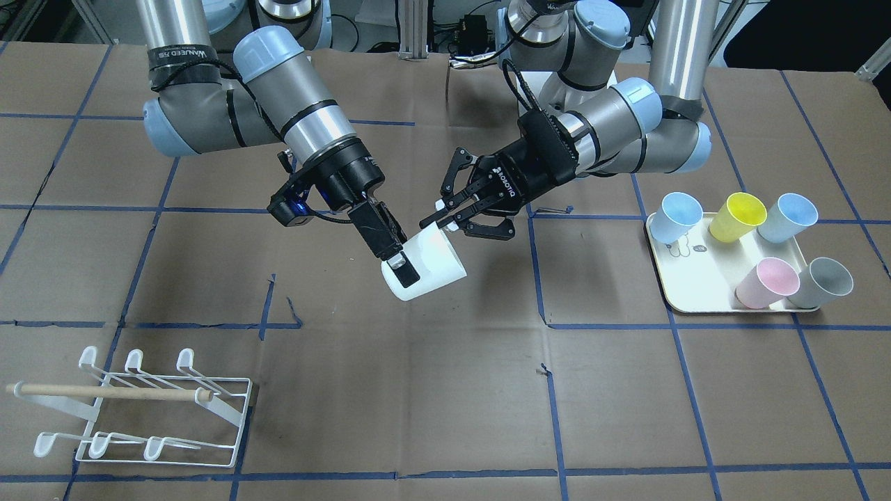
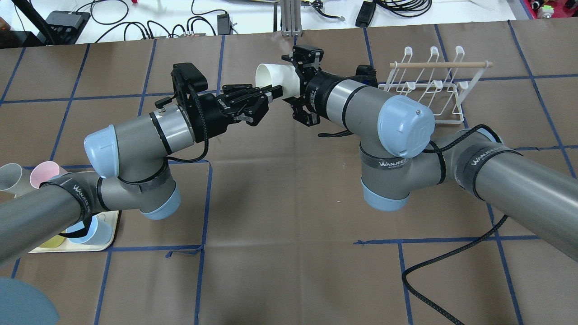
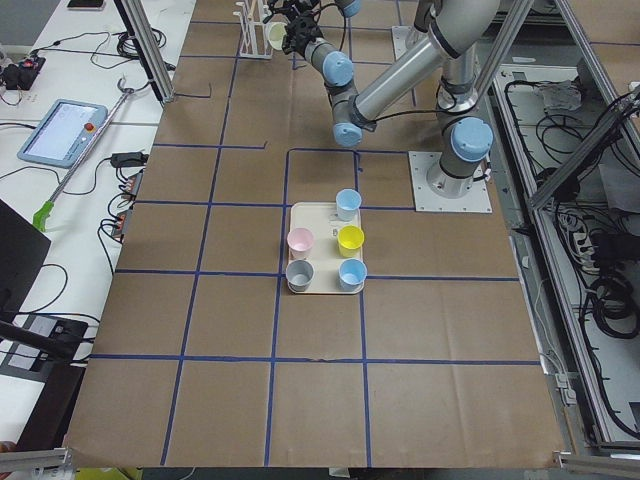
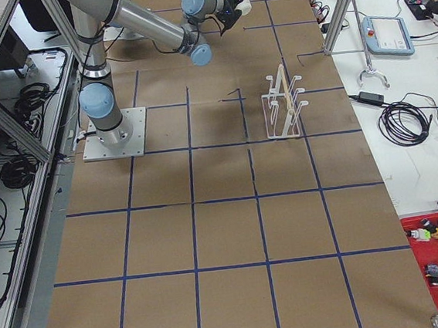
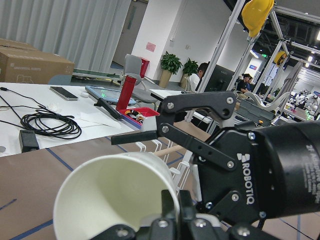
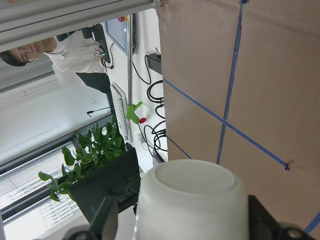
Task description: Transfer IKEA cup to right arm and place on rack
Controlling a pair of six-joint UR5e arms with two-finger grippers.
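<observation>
Tray — five cups; white cup — empty.

Five cups are seen on a cream tray mid-tabletop; a white cup is held aloft far away.

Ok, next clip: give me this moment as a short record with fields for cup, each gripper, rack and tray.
cup: white cup, held in mid-air above the table, tilted
right gripper: still open, closing on the cup
left gripper: at the cup's rim; shut on it
rack: white wire, no cups on it
tray: five coloured cups
stage: handover under way, placing not yet done
</observation>
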